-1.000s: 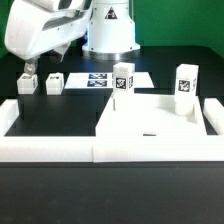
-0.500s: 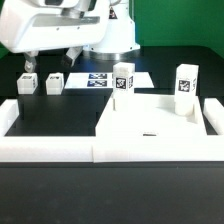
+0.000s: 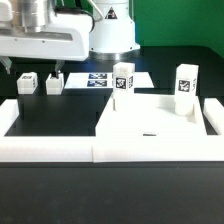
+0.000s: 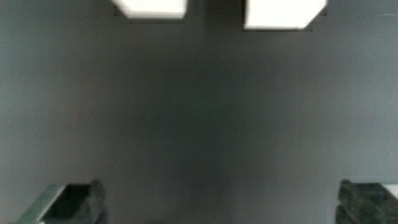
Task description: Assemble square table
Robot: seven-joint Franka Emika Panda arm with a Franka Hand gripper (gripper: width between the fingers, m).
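Note:
The square tabletop [image 3: 150,122], a white slab with a recessed top, lies at the exterior view's right. Two tagged white legs [image 3: 123,78] [image 3: 186,82] stand upright at its far side. Two more small legs [image 3: 27,82] [image 3: 53,82] lie on the black table at the back left. My gripper [image 3: 33,68] hangs just above and in front of these two, open wide and empty. In the wrist view the two legs [image 4: 151,6] [image 4: 285,11] show at the picture's edge, well away from my open gripper [image 4: 219,205], and only bare black table lies between the fingertips [image 4: 71,205].
The marker board [image 3: 103,80] lies flat at the back middle, behind the tabletop. A low white border wall [image 3: 50,150] runs along the front and up both sides [image 3: 8,115]. The robot base [image 3: 110,30] stands behind the marker board.
The arm's hand has swung left and lower and turned square, and now sits spread over the two small legs at the back left. No part has moved.

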